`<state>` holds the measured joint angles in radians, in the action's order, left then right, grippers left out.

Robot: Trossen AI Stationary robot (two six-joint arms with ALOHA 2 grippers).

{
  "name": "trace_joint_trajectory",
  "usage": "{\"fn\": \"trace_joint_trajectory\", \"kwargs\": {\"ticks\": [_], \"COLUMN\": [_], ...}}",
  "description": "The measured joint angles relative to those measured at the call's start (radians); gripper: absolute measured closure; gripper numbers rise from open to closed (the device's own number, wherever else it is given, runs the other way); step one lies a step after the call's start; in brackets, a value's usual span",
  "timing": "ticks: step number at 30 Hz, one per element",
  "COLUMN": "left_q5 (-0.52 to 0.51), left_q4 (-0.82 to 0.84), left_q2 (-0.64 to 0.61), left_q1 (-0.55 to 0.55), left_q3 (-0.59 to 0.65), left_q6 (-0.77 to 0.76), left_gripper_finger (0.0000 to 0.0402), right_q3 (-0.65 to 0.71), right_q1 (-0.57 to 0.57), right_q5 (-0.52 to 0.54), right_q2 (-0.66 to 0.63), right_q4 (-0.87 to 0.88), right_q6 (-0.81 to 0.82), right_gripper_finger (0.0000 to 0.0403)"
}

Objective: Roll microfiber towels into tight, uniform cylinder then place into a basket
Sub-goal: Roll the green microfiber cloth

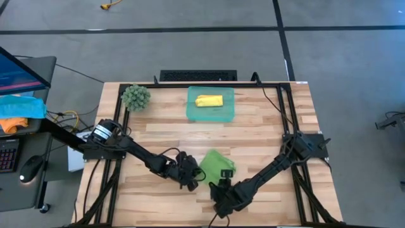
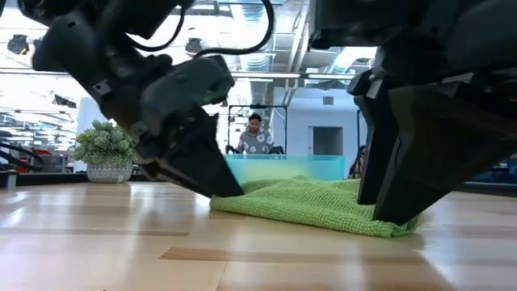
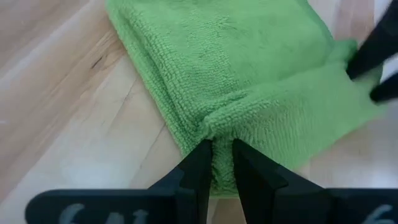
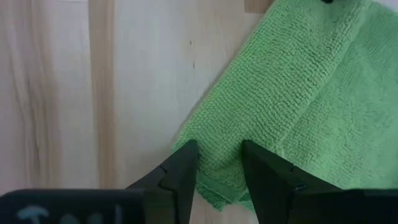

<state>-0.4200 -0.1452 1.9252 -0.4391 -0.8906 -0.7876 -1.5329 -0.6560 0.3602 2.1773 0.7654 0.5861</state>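
The light green microfiber towel (image 1: pixel 217 162) lies folded in layers on the wooden table near its front edge. My left gripper (image 1: pixel 196 177) is at the towel's left near end and is shut on it. My right gripper (image 1: pixel 223 180) is at its near right corner, with its fingers part open around that corner. The yellow towel (image 1: pixel 209 101), rolled up, lies inside the teal basket (image 1: pixel 193 113) at the table's far middle. My left gripper pinches a raised fold of the green towel's near edge (image 3: pixel 222 142) between its two fingers, coming slanting down from the near left. The rest of the towel lies on the table. My right gripper has the towel's near corner (image 4: pixel 219 167) between its two fingers, pointing steeply down from above. That corner fills the gap, and its tip (image 2: pixel 396 228) lies on the table.
A fuzzy green ball plant (image 1: pixel 135 96) stands at the far left corner. Bare wood lies between the green towel and the basket. A person (image 2: pixel 255 136) sits in the room beyond the table. A desk with a keyboard and mouse (image 1: pixel 30 168) stands left of the table.
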Motion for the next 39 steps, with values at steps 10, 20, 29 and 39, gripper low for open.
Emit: {"fn": "trace_joint_trajectory", "kwargs": {"ticks": [10,20,29,39], "left_q5": [-0.089,-0.138,-0.127,-0.011], "left_q4": [0.007,0.033,-0.053,-0.160], "left_q2": [-0.017,-0.121,-0.094,-0.039], "left_q1": [-0.046,-0.087,-0.111,-0.016], "left_q3": [0.002,0.002,-0.001,-0.002], "left_q6": [0.129,0.303,0.571,0.667], "left_gripper_finger": [0.0340,0.0340,0.0340,0.0340], "right_q3": [0.001,0.021,0.022,0.022], "right_q1": [0.030,0.029,0.028,0.028], "right_q5": [-0.050,-0.047,-0.045,-0.045], "right_q2": [0.001,0.001,0.001,0.001], "right_q4": [-0.003,-0.012,-0.014,-0.015], "right_q6": [0.012,0.008,-0.017,-0.018], "right_gripper_finger": [0.0269,0.0270,0.0270,0.0270]}}
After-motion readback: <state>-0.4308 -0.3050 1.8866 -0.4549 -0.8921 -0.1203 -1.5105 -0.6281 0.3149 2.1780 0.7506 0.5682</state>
